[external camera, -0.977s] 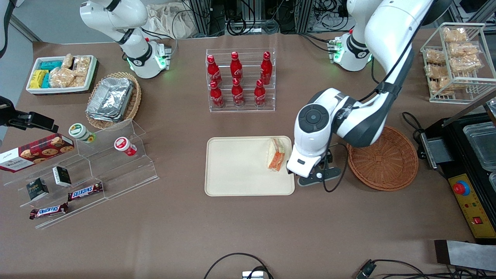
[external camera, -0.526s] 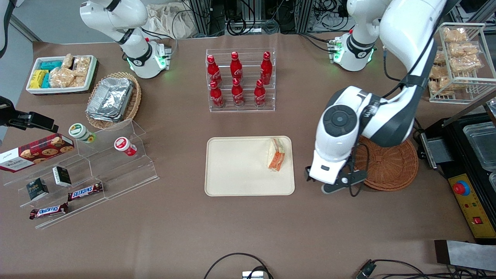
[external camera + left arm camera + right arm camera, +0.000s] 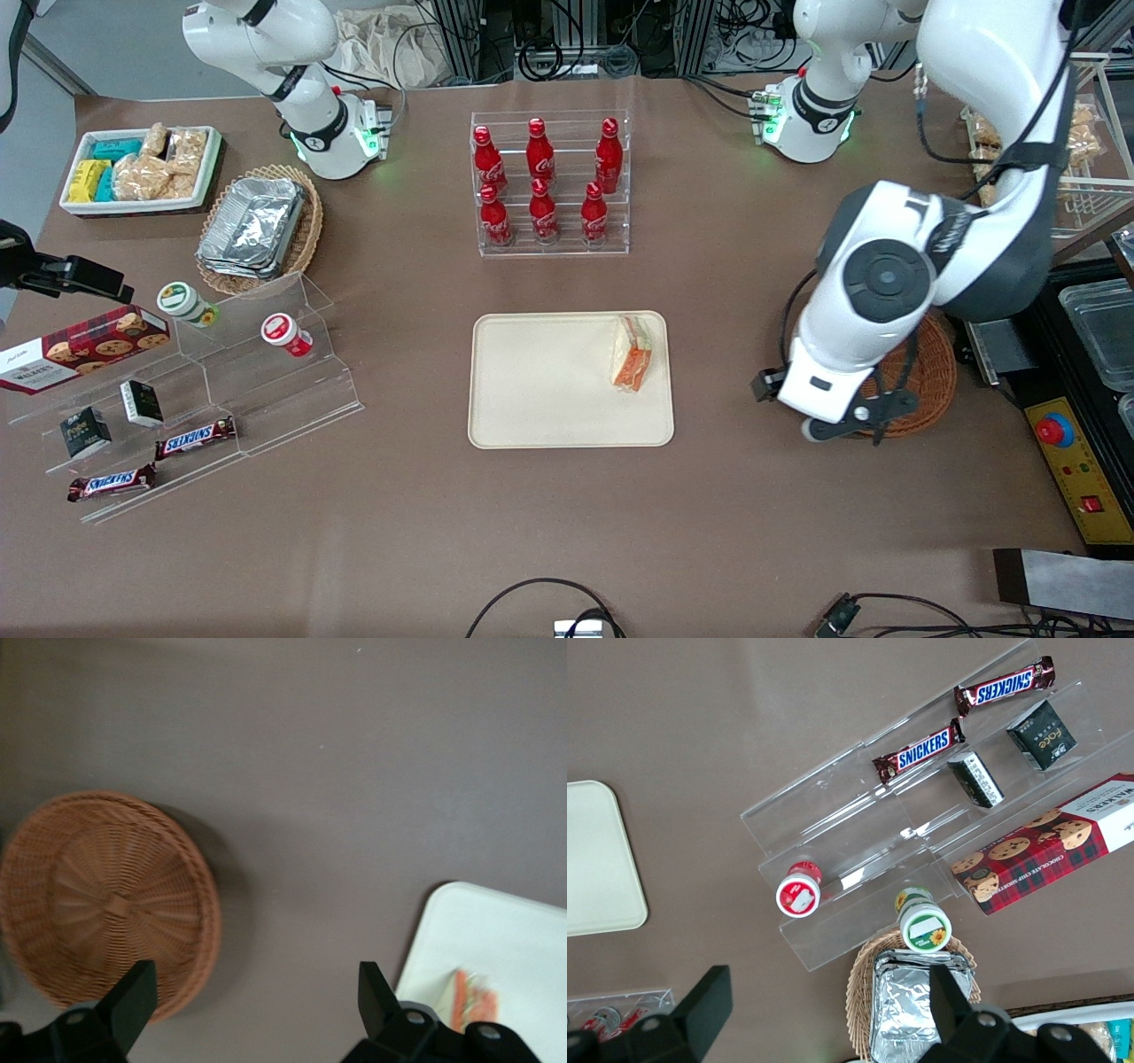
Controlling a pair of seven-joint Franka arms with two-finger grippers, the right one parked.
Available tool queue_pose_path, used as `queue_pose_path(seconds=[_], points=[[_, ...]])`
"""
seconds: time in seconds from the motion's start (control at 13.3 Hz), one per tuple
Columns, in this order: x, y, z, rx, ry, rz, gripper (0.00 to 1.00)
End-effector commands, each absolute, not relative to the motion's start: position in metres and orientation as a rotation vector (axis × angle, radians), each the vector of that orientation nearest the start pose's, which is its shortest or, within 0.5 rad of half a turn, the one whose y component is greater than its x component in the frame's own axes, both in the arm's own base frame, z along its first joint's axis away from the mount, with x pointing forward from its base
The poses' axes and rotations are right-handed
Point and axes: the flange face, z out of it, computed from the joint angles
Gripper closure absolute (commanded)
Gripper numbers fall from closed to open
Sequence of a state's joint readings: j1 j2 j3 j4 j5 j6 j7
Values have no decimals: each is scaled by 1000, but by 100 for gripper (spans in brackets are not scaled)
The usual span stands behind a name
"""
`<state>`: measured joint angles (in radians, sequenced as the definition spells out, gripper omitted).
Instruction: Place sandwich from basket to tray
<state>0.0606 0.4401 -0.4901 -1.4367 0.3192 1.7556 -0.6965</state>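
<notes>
One sandwich point(image 3: 632, 355) lies on one tray point(image 3: 540, 416); the gripper point(image 3: 255, 992), wide open and holding nothing, hangs by one basket point(image 3: 106, 908).

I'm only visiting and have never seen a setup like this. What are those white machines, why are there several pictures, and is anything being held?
The white machines are two robot arms bolted to a brown table. One picture looks down from the front; the others come from cameras on the arms' wrists. The working arm's gripper, its two fingers spread open and holding nothing, hangs over bare table between the basket and the tray. The wrapped sandwich already lies on the tray, at its end nearer the basket, which looks empty. Elsewhere stand red bottles, chocolate bars on clear steps, and foil containers.
</notes>
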Motion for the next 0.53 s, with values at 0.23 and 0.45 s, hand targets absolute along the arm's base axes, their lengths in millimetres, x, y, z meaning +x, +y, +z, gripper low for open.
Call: queue_pose_path(seconds=[0.23, 0.45], points=[[616, -124, 509, -3016, -87, 116, 0], [601, -69, 541, -3036, 17, 181, 0]])
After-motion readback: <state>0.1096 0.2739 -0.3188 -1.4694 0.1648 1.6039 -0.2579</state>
